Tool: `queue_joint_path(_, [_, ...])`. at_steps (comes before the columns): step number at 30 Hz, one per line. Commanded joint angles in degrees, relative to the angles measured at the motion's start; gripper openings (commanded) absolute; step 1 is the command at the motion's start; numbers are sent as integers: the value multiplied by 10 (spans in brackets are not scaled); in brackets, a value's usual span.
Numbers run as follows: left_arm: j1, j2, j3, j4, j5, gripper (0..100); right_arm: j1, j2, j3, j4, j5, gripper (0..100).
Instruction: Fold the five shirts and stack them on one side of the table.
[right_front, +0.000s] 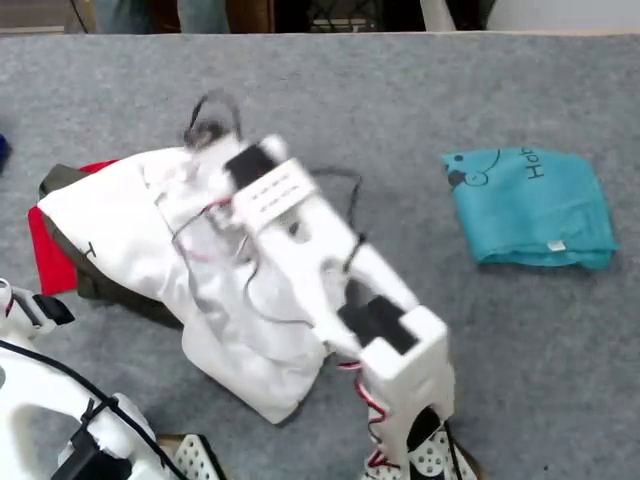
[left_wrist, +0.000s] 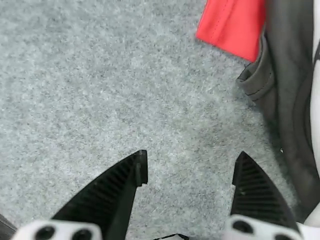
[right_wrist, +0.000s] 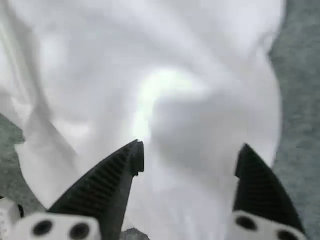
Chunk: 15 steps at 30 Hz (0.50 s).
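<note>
Diagonally, the white shirt (right_front: 125, 222) stretches far-left to near-right.

A grey cover (right_front: 420, 90) with a fuzzy, felt-like nap lies over the whole table (right_front: 330, 35), reaching its far edge, where a thin pale strip runs straight across. Close up, the same cover (left_wrist: 100, 90) shows a mottled weave of light and dark fibres, flat and without wrinkles. A strip of it (right_wrist: 302, 90) also shows along one side in the right wrist view. Beyond the far edge of the table stands a brown wooden panel (right_front: 252, 14), with a dark, shadowed gap beside it and a plain white surface (right_front: 565, 12) at the far corner.
</note>
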Motion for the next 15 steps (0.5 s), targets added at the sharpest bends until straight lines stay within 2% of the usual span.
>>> queue_joint_path(1, [3, -10, -9, -4, -3, 288, -34, 29, 41, -63, -14, 418])
queue_joint_path(2, [3, -10, -9, -4, -3, 288, -34, 43, 42, -73, -13, 404])
queue_joint_path(4, [3, -10, -9, -4, -4, 288, -23, 58, 31, -78, -11, 311])
queue_joint_path(7, [3, -10, -9, -4, -4, 288, 4, 62, 1, -76, 11, 40])
queue_joint_path(8, [3, -10, -9, -4, -4, 288, 16, 62, -8, -70, 15, 8])
queue_joint_path(9, [3, -10, -9, -4, -4, 288, 29, 61, -21, -55, 14, 48])
queue_joint_path(11, [3, -10, -9, -5, -4, 288, 49, 55, -51, -21, 15, 16])
queue_joint_path(15, [4, -10, -9, -7, -4, 288, 84, 28, -121, 46, 22, 14])
